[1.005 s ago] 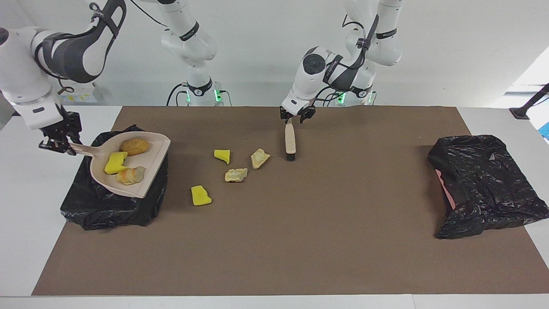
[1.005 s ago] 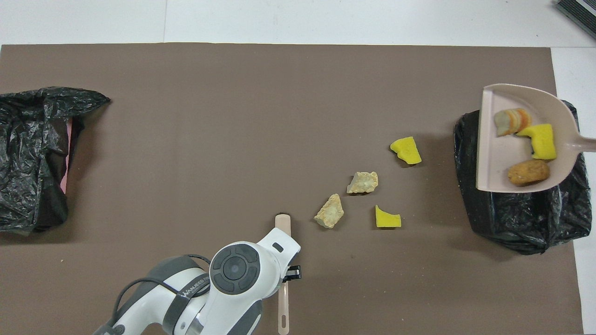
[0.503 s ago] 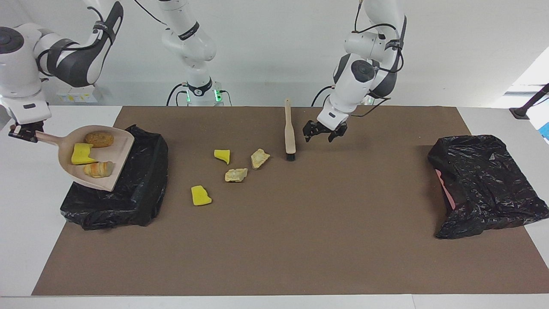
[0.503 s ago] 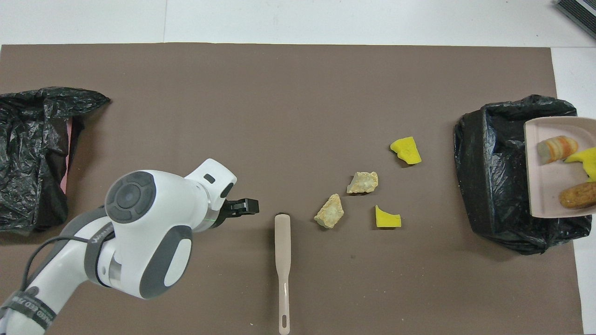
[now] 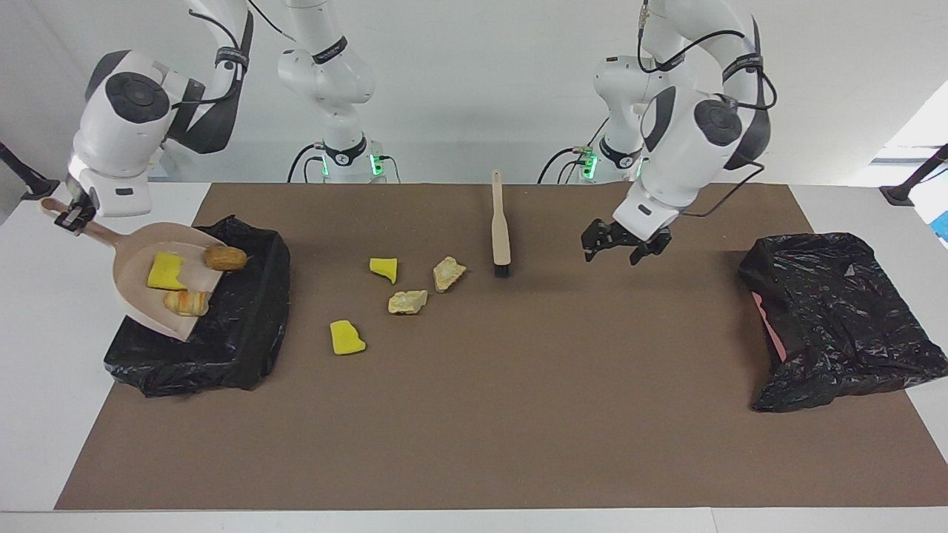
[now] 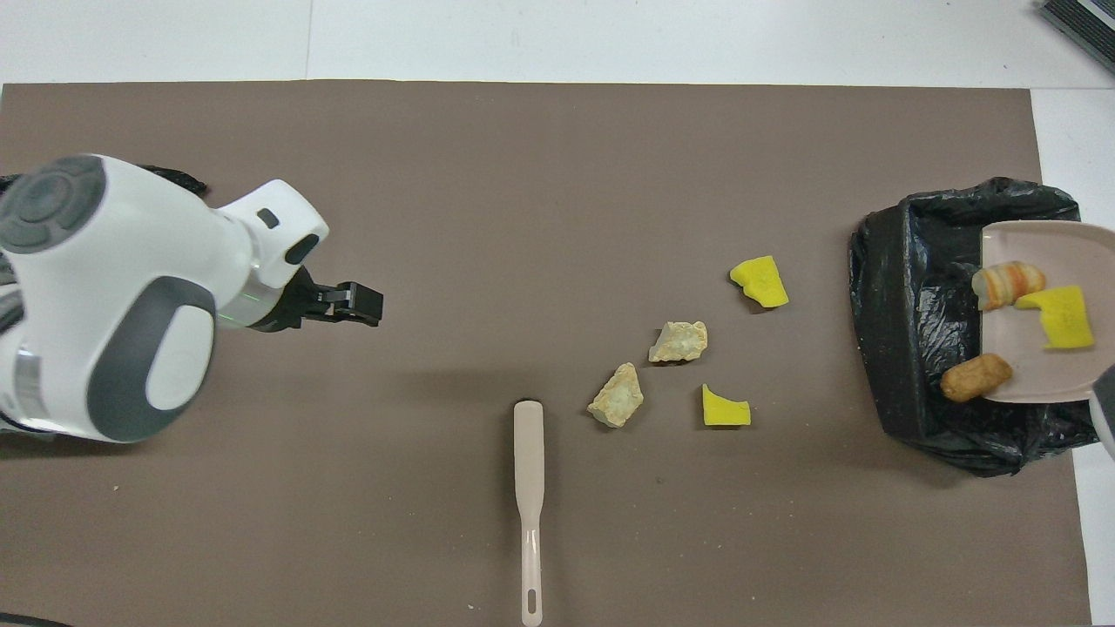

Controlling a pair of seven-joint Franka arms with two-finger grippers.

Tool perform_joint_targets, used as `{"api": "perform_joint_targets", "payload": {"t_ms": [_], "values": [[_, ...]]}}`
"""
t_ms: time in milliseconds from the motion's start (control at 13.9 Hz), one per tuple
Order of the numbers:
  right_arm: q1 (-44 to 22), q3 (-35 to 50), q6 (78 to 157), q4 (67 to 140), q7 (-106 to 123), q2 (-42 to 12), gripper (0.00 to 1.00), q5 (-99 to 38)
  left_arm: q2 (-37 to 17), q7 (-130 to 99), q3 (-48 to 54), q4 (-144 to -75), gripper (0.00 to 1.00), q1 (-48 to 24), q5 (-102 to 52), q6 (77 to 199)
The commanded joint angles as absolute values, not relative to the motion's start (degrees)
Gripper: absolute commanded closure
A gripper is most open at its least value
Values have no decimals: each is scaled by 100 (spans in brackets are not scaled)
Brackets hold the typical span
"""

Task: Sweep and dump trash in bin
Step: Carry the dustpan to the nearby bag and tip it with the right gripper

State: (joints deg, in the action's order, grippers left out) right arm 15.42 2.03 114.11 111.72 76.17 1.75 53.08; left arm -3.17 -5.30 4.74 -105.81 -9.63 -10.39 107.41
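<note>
My right gripper [image 5: 70, 216] is shut on the handle of the beige dustpan [image 5: 141, 300] and holds it tilted over the black-lined bin [image 5: 237, 326]. In the pan lie a yellow sponge chunk [image 5: 167, 272], a striped bread piece [image 5: 187, 302] and a brown lump [image 5: 226, 257] at its lip. Two yellow chunks [image 5: 384, 268] [image 5: 346, 337] and two beige lumps [image 5: 449, 272] [image 5: 407, 301] lie on the mat. The brush [image 5: 501, 222] lies flat beside them. My left gripper [image 5: 626, 248] is open and empty, over the mat between the brush and the second bag.
A second black bag [image 5: 837, 318] with a pink edge lies at the left arm's end of the brown mat [image 5: 518, 414]. In the overhead view the bin [image 6: 906, 348] has the dustpan [image 6: 1054, 374] over it, and the brush [image 6: 528, 488] lies near the robots' edge.
My left gripper let go of the brush and swung away toward the left arm's end. My right gripper raised the handle and tipped the dustpan; the brown lump slid to its lip.
</note>
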Motion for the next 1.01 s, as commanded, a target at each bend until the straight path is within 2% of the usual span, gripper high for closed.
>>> {"api": "perform_joint_targets", "payload": {"t_ms": [0,287,431,790,933], "values": [[1197,220,10997,11312,7418,352,100,5914,-395,165,545,-9916,0,-468,-793,10004],[748,246,10416,11189,7418,395,100,6871,-422,641,536,-9300,0,-124,-502,9423],[721,316,10266,10970,7462,404,100,6926,-465,659,545,-8905,0,-114,-178,9064],[238,395,9993,10451,7427,264,100,6803,-369,1264,527,-8886,0,52,-141,9018],[62,474,10011,10302,7366,176,100,6357,-308,1266,527,-8886,0,70,-132,8974]]}}
